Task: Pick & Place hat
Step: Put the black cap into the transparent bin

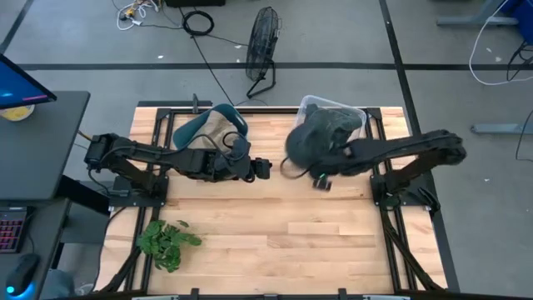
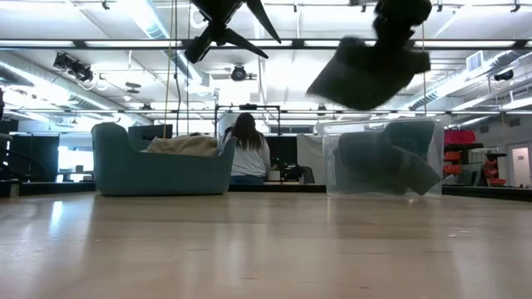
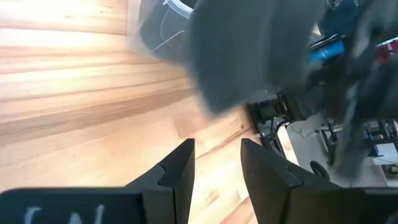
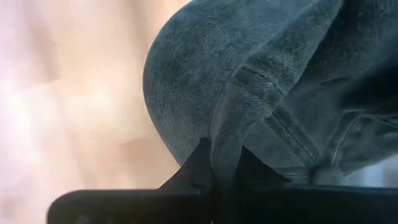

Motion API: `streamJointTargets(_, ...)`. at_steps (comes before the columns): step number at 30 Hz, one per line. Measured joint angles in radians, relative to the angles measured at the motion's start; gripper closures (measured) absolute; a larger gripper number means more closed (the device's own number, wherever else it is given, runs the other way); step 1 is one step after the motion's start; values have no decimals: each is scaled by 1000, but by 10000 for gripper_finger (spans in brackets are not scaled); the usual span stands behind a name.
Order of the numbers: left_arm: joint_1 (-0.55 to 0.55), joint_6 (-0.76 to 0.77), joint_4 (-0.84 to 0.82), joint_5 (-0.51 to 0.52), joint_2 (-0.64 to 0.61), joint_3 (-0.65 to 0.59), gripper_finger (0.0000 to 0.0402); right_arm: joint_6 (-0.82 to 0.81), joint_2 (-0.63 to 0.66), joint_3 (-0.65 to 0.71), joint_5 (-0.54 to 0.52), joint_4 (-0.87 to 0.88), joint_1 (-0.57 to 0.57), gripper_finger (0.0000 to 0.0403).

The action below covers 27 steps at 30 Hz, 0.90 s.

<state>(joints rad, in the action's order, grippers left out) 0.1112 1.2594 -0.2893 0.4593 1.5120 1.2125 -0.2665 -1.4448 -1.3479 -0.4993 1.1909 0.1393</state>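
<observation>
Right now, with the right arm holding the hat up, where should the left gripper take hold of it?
Probably the free edge of the hat facing the left gripper, approached level from the left. The hat hangs in the air from the right gripper, clamped on its rim fold.

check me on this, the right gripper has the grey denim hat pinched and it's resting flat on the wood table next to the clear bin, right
Not quite. The right gripper does pinch the grey denim hat, but the hat is not resting on the table. The low view shows it held up in the air, above the clear bin.
</observation>
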Motion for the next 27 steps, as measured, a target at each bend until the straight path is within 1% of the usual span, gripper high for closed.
streamJointTargets(3,0,0,0,0,0,0,266,6,103,0,-103,49,-46,389)
streamJointTargets(6,0,1,0,0,0,0,266,36,195,0,-201,58,-111,389)
streamJointTargets(9,0,1,0,0,0,0,266,67,257,0,-249,60,-194,389)
streamJointTargets(12,-1,3,0,1,0,0,266,84,283,0,-242,64,-275,389)
streamJointTargets(17,-1,3,1,1,0,0,266,177,273,24,-171,39,-391,389)
streamJointTargets(20,-1,3,0,1,0,0,266,257,262,111,-95,-34,-427,389)
streamJointTargets(25,-1,2,0,1,0,0,266,410,260,298,-80,-214,-462,389)
streamJointTargets(27,-1,2,0,1,0,0,266,445,261,356,-53,-288,-476,389)
